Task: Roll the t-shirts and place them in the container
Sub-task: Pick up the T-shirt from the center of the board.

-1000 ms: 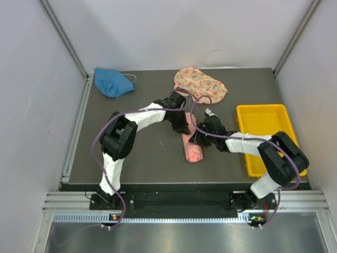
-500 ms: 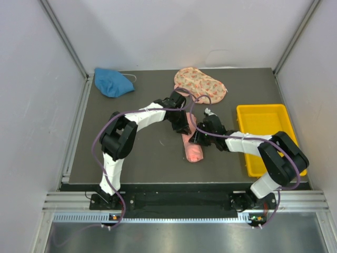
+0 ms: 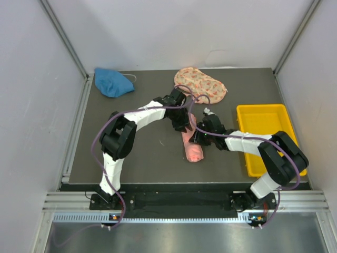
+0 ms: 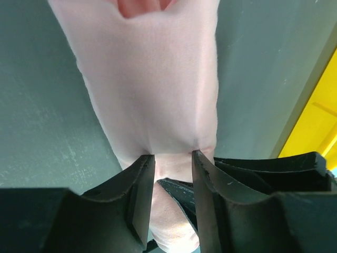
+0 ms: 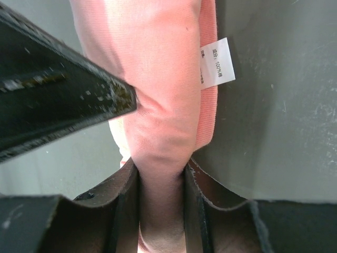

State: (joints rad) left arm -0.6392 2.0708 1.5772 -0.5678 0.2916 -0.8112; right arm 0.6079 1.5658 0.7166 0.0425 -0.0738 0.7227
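Three tees on the table (image 3: 131, 153): blue t-shirt (image 3: 112, 83) bunched at the far left corner, floral t-shirt (image 3: 200, 84) heaped at the far middle, salmon-pink t-shirt (image 3: 193, 152) folded into a narrow strip at mid-table, left of the yellow bin (image 3: 263, 138). Lies with its long axis running far to near, slightly tilted, thicker and seemingly rolled at the near end. Clamped narrowly on a bunched fold by the right gripper (image 5: 160, 171), with the neck label (image 5: 217, 62) just beyond the fingertips. Straddled from the far-left side by the left gripper (image 4: 172, 154), jaws partway apart with cloth between them; pressing or merely resting, cannot tell. Held near the middle, then, with the thick end toward the bases and nearer the right gripper. Judged next: the left gripper letting go and moving off, the right keeping its hold.
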